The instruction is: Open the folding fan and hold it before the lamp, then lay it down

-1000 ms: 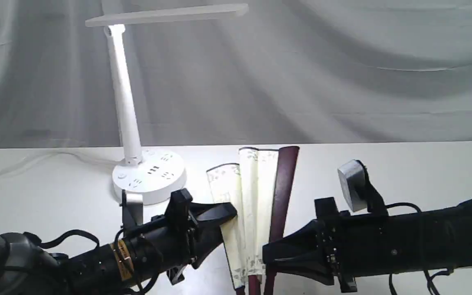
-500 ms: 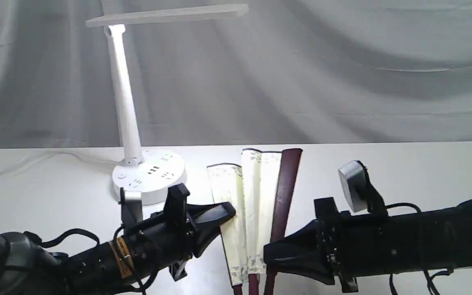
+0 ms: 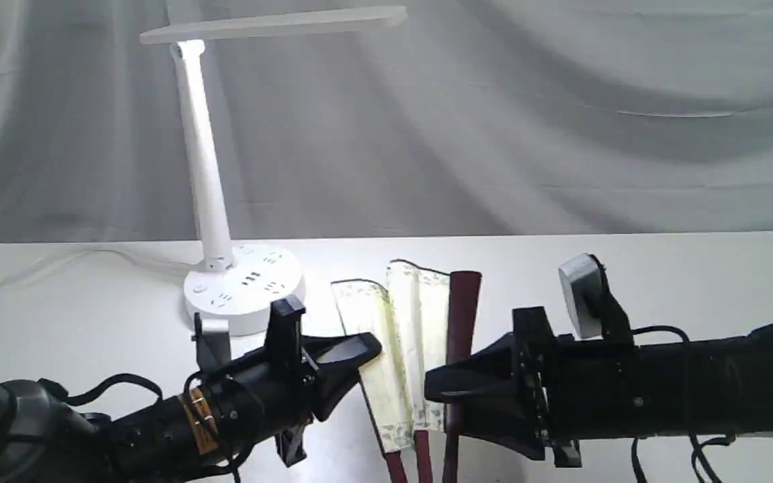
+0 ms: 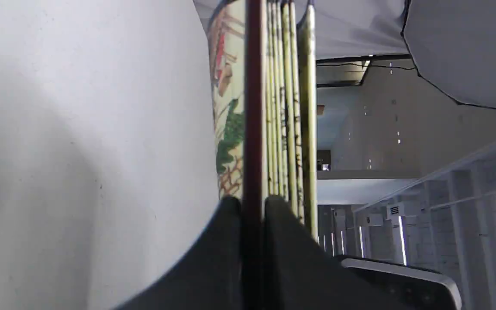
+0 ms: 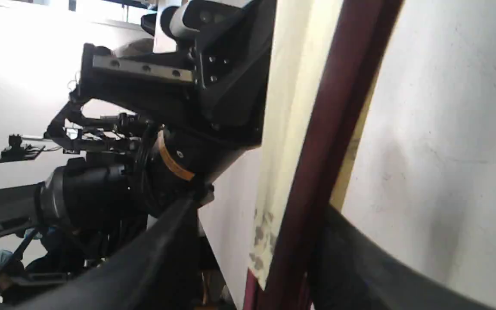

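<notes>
L gripper [image 4: 252, 204] is clamped on the fan [image 3: 413, 315], its dark outer rib pinched btwn the jaws. R gripper [image 3: 435, 394] has jaws wide apart, w/ the other rib loose btwn them. Fan's partly spread, approx upright over the table [image 3: 661, 268], just right of the lamp [image 3: 242, 292] base.

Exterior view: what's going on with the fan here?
Two robot arms are working the folding fan, which is beside the lamp on the table. The left gripper is shut on a maroon rib at the fan's left edge. The right gripper has its jaws open around the right guard, not clamping it. The fan is only partly spread, with a few pleats showing, and not yet held before the lamp.
</notes>
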Tool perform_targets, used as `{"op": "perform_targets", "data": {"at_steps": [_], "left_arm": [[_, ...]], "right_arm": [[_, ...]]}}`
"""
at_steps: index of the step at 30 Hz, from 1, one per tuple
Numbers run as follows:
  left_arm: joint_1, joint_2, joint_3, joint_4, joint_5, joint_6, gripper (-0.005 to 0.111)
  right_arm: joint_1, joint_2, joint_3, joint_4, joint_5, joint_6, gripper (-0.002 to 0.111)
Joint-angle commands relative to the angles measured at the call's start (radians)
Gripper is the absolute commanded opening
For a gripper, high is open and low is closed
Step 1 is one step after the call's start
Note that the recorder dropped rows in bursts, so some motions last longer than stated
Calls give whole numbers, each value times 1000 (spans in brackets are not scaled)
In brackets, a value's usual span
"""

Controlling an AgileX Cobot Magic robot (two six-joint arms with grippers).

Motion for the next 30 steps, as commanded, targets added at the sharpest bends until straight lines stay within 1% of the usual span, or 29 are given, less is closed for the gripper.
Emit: {"op": "perform_targets", "data": {"at_steps": [1,6,14,20,26,30], "left_arm": [[-5,-11,-2,8,1,-3,0],[-5,-11,-2,12,1,-31,0],[-5,-11,-2,35,1,-50,0],[-5,-11,-2,49,1,-52,0],[-5,-11,-2,70,1,-54,0],[12,-11,-2,72,1,-69,0]], "right_arm": [[2,-13,1,54,-22,-24,41],[2,-8,-33,54,-95,-27,41],[2,58,-140,54,-89,-22,41],[0,111,-172,54,-95,-16,41],[-2,154,-242,54,-88,-11,41],[-8,160,-260,54,-90,-10,41]]}}
